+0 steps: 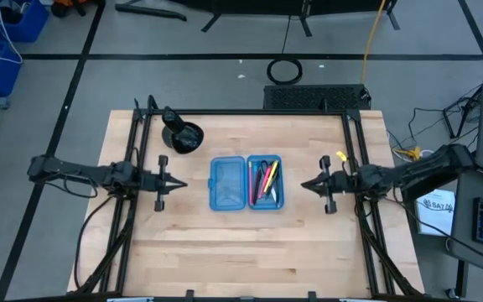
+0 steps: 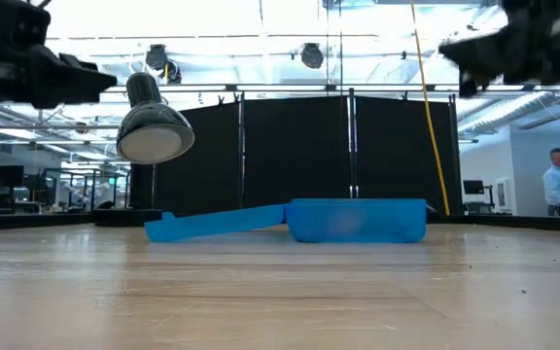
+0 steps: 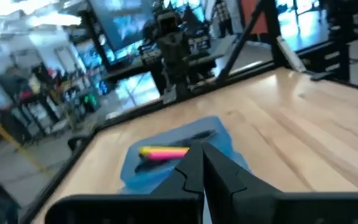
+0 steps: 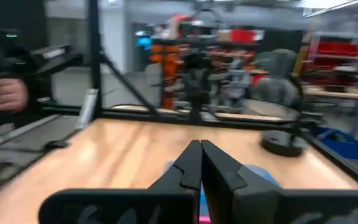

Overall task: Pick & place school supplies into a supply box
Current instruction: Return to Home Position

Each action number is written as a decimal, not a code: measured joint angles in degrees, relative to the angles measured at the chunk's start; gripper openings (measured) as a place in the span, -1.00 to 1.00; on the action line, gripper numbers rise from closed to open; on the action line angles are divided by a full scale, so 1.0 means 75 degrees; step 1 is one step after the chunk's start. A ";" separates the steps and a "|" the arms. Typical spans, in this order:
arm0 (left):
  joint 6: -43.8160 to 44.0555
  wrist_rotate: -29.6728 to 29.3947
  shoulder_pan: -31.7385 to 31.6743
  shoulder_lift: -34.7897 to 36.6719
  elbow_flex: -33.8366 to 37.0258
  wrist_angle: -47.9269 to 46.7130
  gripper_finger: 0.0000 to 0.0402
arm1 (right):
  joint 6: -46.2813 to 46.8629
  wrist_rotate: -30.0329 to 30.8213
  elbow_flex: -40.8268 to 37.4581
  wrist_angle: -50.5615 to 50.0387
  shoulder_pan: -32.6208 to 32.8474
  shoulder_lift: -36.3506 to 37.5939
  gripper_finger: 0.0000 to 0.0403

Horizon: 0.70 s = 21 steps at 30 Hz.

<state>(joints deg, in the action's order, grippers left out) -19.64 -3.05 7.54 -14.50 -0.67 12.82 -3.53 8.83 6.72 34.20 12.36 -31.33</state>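
Tabletop [image 1: 250, 243] carried the open blue supply box [image 1: 227, 183] at its middle, we saw. Left tool [image 1: 179, 181] and right tool [image 1: 303, 185] hovered either side of it, each with fingers pressed together. Pens [image 1: 267, 180] lay in the half nearer the right arm.

A: Non-task items on the bench?
B: Wooden table [image 1: 241, 252]. Black desk lamp [image 1: 183, 136] near its corner, upper left in the high view, shade tilted downward.
A: Beyond the bench?
B: Black curtain panels [image 2: 299, 156]; person in a light-blue shirt [image 2: 558, 185], far right; coiled black cable [image 1: 285, 70] on the floor; yellow cable [image 1: 374, 38].
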 joint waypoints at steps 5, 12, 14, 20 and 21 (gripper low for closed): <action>0.0502 -0.0061 -0.0514 -0.0004 0.0007 0.0006 -0.99 | 0.0180 -0.0161 -0.0498 0.0407 -0.0489 0.0139 -1.00; 0.0275 0.0010 -0.0858 0.0611 -0.0669 -0.1825 -0.99 | 0.0514 -0.0991 -0.0469 -0.0512 -0.1061 0.0592 -1.00; 0.0215 0.0012 -0.0858 0.1025 -0.0786 -0.2378 -0.99 | 0.0452 -0.0997 -0.0469 -0.0921 -0.1172 0.0851 -1.00; 0.0295 0.0096 -0.0784 0.1892 -0.0829 -0.3406 -0.99 | 0.0320 -0.1393 -0.0481 -0.1736 -0.1552 0.1910 -1.00; 0.0281 0.0242 -0.0764 0.1879 -0.0817 -0.3418 -1.00 | 0.0338 -0.1541 -0.0487 -0.1841 -0.1597 0.2049 -1.00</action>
<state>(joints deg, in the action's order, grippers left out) -17.53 -1.24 1.81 -0.41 -6.80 -12.82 -1.00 -2.73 3.07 20.39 0.38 -15.96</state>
